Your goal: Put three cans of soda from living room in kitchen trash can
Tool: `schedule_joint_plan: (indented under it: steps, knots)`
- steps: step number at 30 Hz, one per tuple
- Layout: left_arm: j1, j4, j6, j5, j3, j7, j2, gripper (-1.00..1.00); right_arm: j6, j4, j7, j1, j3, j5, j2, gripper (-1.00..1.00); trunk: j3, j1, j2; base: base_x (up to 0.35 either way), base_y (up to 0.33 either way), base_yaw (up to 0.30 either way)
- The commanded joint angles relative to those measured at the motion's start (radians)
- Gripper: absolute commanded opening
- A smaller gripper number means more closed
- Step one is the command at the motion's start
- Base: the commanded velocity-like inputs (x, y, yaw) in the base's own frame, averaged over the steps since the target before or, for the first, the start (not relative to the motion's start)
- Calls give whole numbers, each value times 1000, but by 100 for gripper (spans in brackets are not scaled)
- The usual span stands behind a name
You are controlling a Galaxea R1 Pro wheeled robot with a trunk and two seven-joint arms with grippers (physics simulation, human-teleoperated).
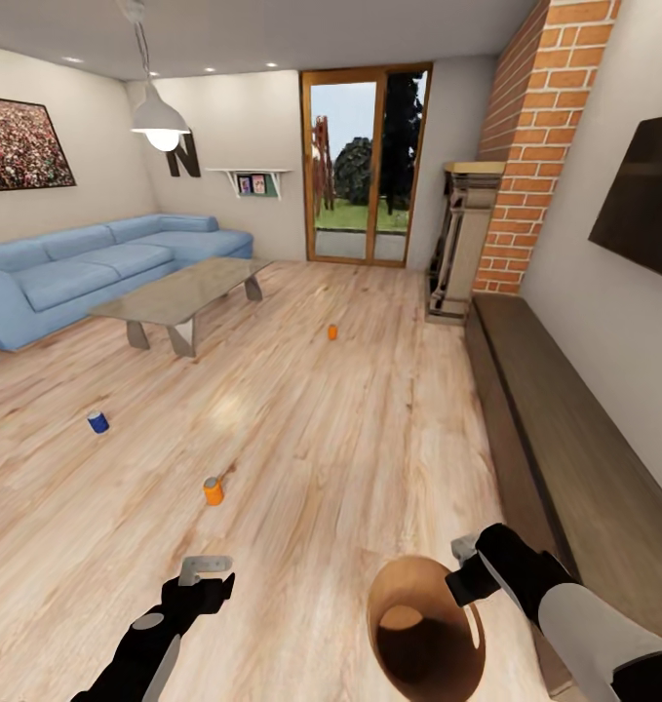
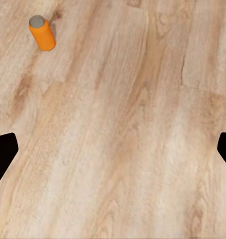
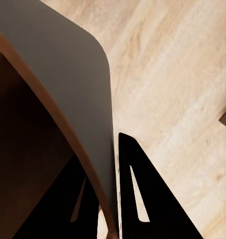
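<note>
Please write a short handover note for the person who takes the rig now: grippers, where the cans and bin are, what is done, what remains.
Right gripper: shut on the trash can rim, carrying it, tilted.
Left gripper: open, empty, over bare floor.
Cans, all upright on the living-room floor: near orange can, blue can, far orange can.
Done: bin brought to the cans.
Left: all three cans into the bin, then the bin to the kitchen.

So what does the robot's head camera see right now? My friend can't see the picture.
Three soda cans stand on the living room's wood floor: an orange can nearest the robot, a blue can to the left, another orange can farther off. The right gripper holds the wooden bin by its rim; the left gripper is empty.
</note>
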Motion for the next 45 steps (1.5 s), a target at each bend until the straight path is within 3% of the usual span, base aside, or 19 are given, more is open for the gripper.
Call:
schedule_joint_plan:
  steps: [1,17,35,45]
  knots:
    - [0,0,0,0,0,0,0,100,4,0,3,0,-2,-16,0,-100,0,0,0,214,-128,216]
    - [0,-1,2,8,1,-10,2,100,4,0,3,0,-2,-16,0,-100,0,0,0,193,-101,241]
    - [0,-1,2,12,0,-13,2,100,4,0,3,0,-4,-16,-1,-100,0,0,0,11,258,45]
    - [0,-1,2,8,-2,-12,2,100,4,0,3,0,-10,-17,-2,-100,0,0,0,206,217,-75]
